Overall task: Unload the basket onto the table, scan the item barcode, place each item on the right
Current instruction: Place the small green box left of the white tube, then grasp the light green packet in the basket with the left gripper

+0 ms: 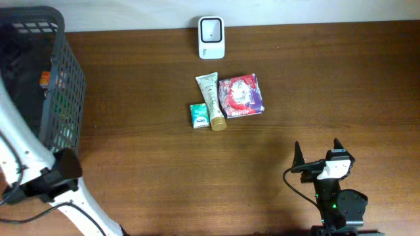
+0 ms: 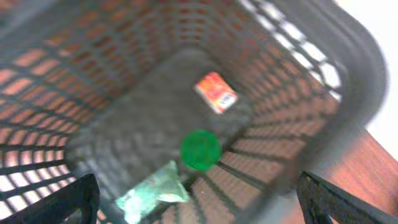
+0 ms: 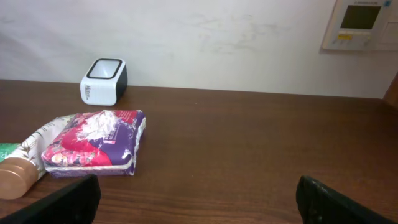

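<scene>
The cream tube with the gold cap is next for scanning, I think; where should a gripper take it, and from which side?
Probably from above, closing across the tube near its thin crimped end. It lies flat on the table, the green box sits by its cap end, and the packet lies close alongside.

The dark brown counter (image 1: 144, 151) looked like smooth wood with a slight sheen. The grey lattice basket (image 1: 65, 92) was matt plastic; the red-and-purple packet (image 3: 93, 143) was glossy, crinkled film.
</scene>
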### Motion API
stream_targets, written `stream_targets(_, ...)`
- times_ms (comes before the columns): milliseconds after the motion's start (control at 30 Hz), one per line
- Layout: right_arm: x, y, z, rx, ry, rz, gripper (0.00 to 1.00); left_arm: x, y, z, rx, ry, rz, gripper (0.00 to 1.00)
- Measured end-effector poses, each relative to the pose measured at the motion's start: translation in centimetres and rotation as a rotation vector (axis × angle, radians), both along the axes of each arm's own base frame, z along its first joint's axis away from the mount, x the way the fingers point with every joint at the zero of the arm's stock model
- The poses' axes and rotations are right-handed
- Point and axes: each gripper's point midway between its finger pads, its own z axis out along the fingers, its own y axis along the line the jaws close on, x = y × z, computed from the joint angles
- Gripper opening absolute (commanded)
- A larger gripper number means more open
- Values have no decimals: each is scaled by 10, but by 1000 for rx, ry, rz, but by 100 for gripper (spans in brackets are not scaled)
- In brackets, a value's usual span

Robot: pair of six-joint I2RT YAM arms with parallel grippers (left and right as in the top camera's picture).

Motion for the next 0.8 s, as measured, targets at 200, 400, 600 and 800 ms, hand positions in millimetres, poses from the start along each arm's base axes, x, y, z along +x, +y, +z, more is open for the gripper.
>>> stream_targets(200, 0, 0, 0, 0, 0, 0, 99, -48, 75, -46, -43, 186, 92, 100)
stream_targets(400, 0, 0, 0, 0, 0, 0, 99, -58, 86, -146, -146, 448, -95, 92)
stream_targets(600, 0, 0, 0, 0, 0, 0, 99, -65, 71, -230, -207, 600, -362, 94)
stream_targets(800, 0, 0, 0, 0, 0, 0, 99, -82, 47, -274, -293, 660, -532, 87)
